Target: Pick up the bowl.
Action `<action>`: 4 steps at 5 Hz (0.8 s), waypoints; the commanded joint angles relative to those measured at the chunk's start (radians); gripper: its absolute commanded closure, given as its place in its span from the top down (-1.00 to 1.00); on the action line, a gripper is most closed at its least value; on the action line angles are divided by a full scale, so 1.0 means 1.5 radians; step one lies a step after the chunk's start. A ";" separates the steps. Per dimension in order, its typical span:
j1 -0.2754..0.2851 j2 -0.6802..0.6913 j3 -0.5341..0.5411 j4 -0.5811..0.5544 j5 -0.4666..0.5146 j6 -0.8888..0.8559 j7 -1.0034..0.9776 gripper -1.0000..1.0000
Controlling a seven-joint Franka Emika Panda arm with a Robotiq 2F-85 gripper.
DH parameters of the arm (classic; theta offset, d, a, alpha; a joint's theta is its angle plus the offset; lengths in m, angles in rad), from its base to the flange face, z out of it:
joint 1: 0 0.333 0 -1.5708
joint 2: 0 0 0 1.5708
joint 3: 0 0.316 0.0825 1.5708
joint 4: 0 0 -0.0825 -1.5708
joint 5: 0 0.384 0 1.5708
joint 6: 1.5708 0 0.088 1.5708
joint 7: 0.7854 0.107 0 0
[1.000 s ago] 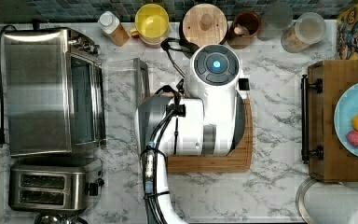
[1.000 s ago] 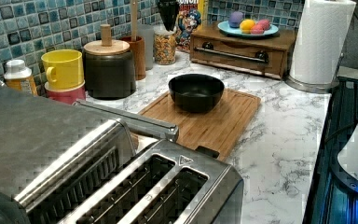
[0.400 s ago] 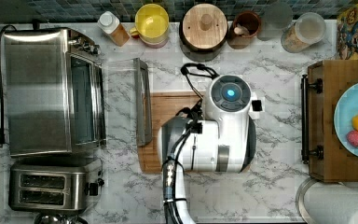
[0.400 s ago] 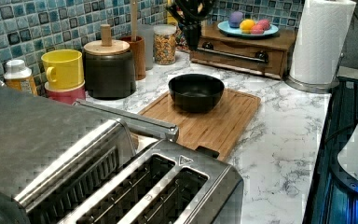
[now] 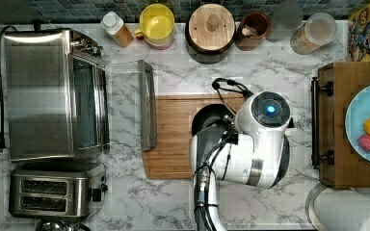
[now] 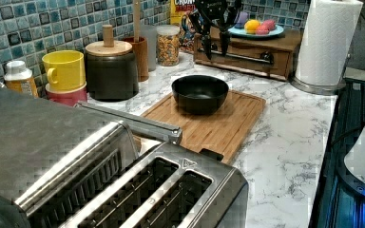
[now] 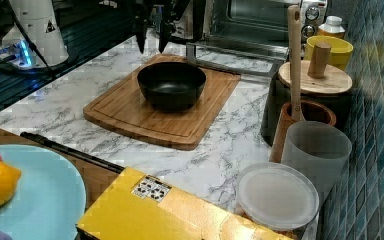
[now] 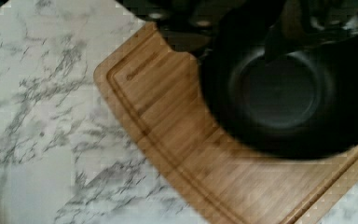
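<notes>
Below the hand [image 6: 217, 35], the bowl [image 6: 200, 93].

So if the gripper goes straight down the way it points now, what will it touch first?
Most likely the bowl. The gripper hangs open above it, fingers pointing down, and the wrist view shows the bowl's dark inside right below. Depth is unclear, so it may meet the rim first, or the cutting board beside it.
</notes>
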 commanded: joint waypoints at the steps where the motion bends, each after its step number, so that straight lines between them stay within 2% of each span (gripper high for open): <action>1: -0.024 -0.085 -0.010 -0.103 0.010 0.101 -0.115 0.00; 2: -0.030 -0.078 -0.012 -0.131 0.003 0.148 -0.142 0.00; 4: -0.040 -0.030 -0.025 -0.139 0.022 0.198 -0.193 0.00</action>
